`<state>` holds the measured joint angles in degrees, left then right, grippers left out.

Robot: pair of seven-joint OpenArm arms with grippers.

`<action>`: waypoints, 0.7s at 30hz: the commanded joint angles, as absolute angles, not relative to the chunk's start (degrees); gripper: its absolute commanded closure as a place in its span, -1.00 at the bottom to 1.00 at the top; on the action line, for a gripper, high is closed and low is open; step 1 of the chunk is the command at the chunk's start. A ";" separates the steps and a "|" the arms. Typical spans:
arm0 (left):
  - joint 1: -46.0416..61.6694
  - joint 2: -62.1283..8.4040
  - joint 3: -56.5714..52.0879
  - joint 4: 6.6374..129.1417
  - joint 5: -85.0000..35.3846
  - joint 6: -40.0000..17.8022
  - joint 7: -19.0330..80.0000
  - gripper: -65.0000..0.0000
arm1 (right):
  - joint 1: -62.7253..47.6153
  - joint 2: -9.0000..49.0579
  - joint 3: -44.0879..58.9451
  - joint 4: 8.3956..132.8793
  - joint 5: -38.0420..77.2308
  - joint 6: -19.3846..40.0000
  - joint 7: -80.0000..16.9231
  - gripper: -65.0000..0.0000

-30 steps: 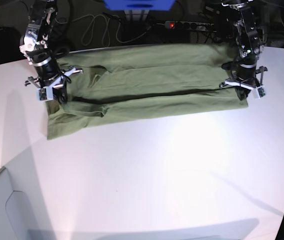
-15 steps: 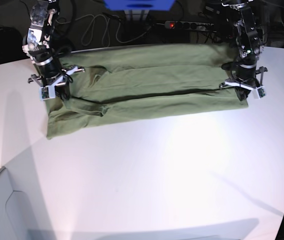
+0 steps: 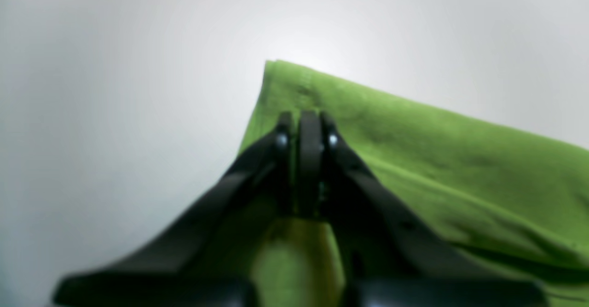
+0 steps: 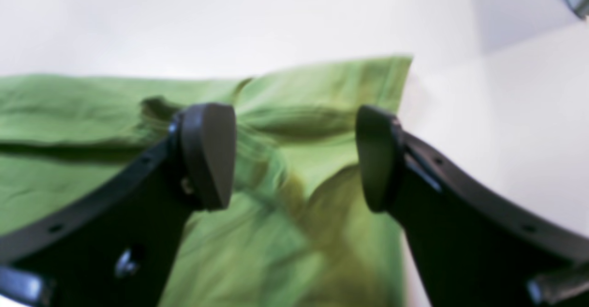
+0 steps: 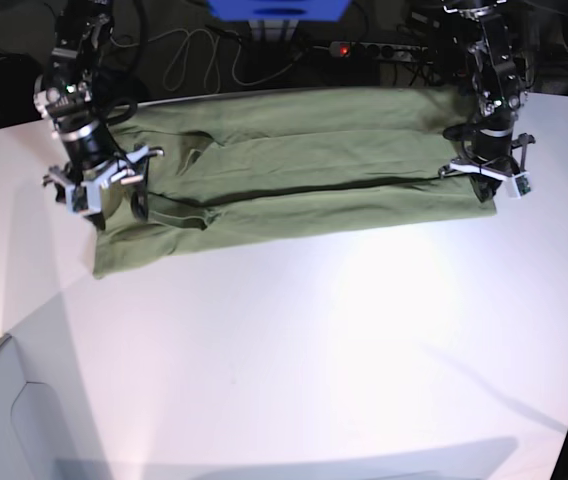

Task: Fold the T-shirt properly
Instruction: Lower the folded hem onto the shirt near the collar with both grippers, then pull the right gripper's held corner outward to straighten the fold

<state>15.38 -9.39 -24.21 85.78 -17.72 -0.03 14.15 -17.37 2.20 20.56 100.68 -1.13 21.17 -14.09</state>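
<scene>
The green T-shirt (image 5: 304, 170) lies folded lengthwise in a long band across the far side of the white table (image 5: 314, 350). At its left end my right gripper (image 5: 114, 208) hovers open. In the right wrist view the right gripper (image 4: 297, 157) has wide-apart fingers straddling the rumpled T-shirt (image 4: 322, 90) near its corner, holding nothing. At the band's right end stands my left gripper (image 5: 484, 190). In the left wrist view the left gripper (image 3: 309, 132) has its fingers pressed together on a thin dark fold at the T-shirt (image 3: 437, 150) near its corner.
Behind the table's far edge lie a power strip with a red light (image 5: 342, 48), loose cables (image 5: 189, 55) and a blue object (image 5: 279, 8). A grey panel (image 5: 4, 420) sits at the near left corner.
My right gripper has opened, let go of the shirt's left end and shifted slightly left. The left arm stays where it was.
</scene>
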 commanded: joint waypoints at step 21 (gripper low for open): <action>18.15 -8.40 -24.40 95.34 -17.63 0.13 12.88 0.26 | 2.77 8.75 20.62 73.27 -0.48 21.58 -11.91 1.00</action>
<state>18.35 -7.68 -24.16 94.61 -17.69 0.14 14.15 1.83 7.94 20.34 72.29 -1.21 21.32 -13.50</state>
